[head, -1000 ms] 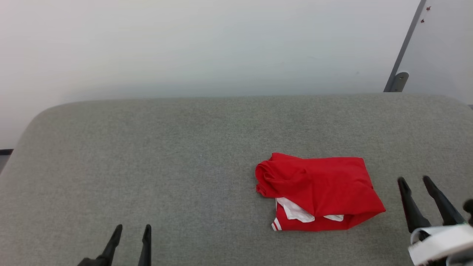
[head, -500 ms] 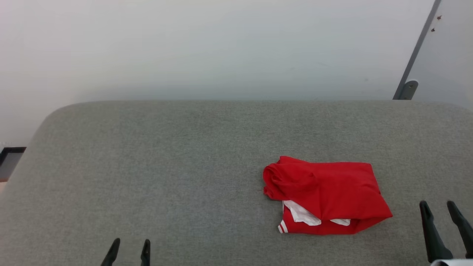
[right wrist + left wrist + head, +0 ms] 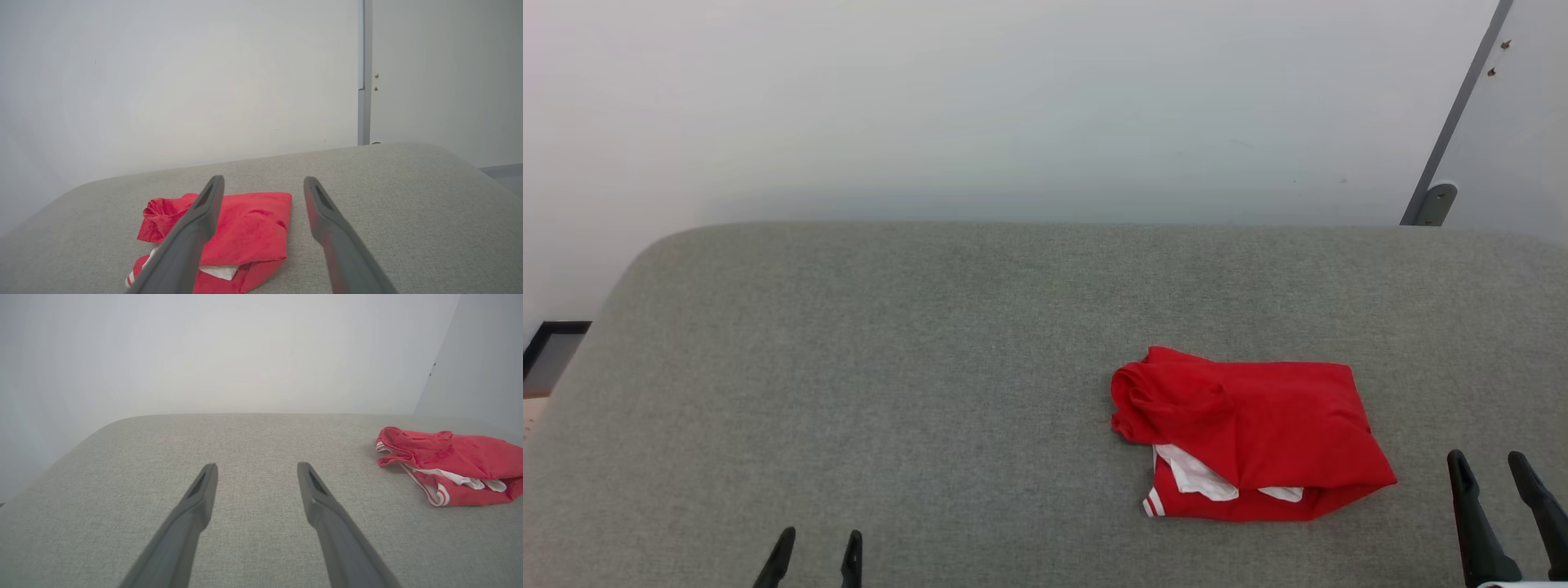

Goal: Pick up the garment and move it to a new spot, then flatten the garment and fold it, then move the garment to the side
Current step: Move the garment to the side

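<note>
- Backed the right gripper (image 3: 1486,457) off toward the near right corner, away from the folded red jersey (image 3: 1258,433).
- Kept it and the left gripper (image 3: 821,534) spread wide, holding nothing.
- Left the jersey on the right part of the grey cushion (image 3: 890,367), touching neither gripper.
- Doesn't seem to close out the task yet: released, but only loosely folded.

Bright, soft, even light all over. The garment (image 3: 1258,416) lays just a faint, thin shadow on the desk (image 3: 890,367). Through my wrist cameras the wall (image 3: 245,355) looks milky and my fingers (image 3: 182,526) blur close up.
</note>
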